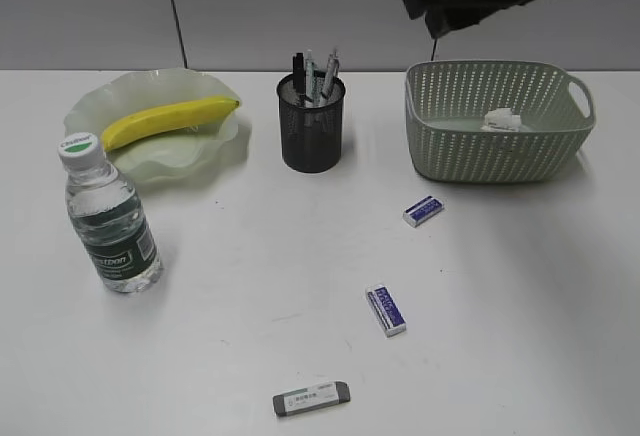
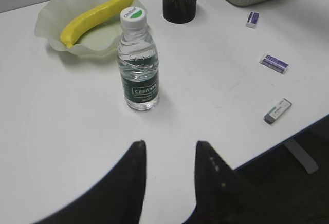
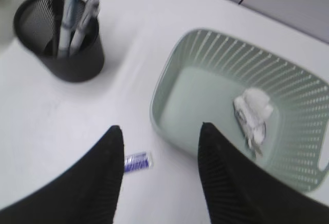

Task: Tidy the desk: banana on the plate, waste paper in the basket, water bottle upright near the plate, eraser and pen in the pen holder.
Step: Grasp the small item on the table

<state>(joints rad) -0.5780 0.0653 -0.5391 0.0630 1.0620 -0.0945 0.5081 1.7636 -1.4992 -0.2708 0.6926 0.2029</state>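
banana (image 1: 168,119) – lengthwise across plate (image 1: 210,151) | stem right | water bottle (image 1: 109,218) – upright

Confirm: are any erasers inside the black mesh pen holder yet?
No: in the exterior view three erasers lie on the white desk, while the black mesh pen holder shows only pens.

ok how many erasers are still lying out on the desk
3. One eraser lies just in front of the basket, a second eraser sits mid-desk, and a grey eraser lies by the front edge. Any already inside the pen holder would be hidden.
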